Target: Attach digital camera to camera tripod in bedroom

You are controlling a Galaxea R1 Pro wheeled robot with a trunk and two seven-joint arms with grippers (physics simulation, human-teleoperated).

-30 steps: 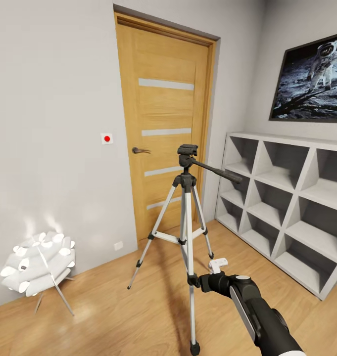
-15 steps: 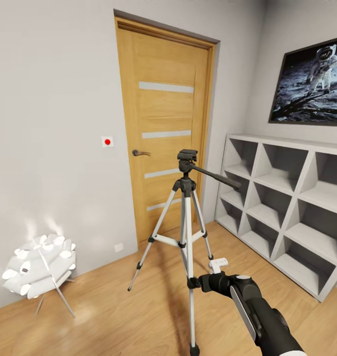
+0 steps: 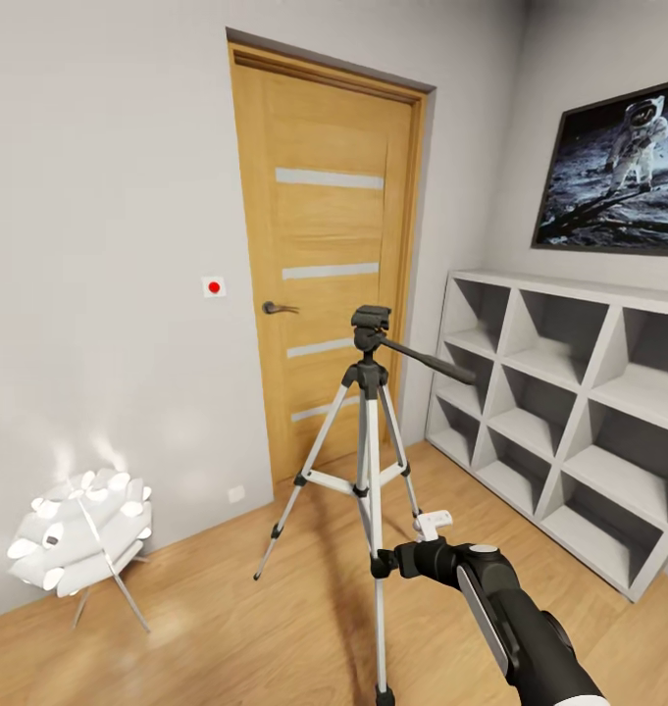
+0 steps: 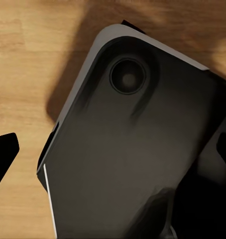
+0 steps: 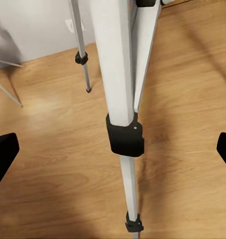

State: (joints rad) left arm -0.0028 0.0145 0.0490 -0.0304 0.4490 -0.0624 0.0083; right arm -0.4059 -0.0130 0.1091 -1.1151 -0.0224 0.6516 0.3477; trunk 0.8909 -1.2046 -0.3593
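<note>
One camera tripod (image 3: 370,461) is standing on the wood floor (image 3: 226,628) in front of the wooden door (image 3: 324,255), its black pan handle pointing toward the white shelf unit (image 3: 569,392). The right hand (image 3: 385,563) is hovering at the nearest leg's black joint (image 5: 125,134), fingers spread wide, gripping nothing. The left hand's (image 4: 113,149) opening cannot be told. A white lamp (image 3: 78,534) is sitting by the wall.
</note>
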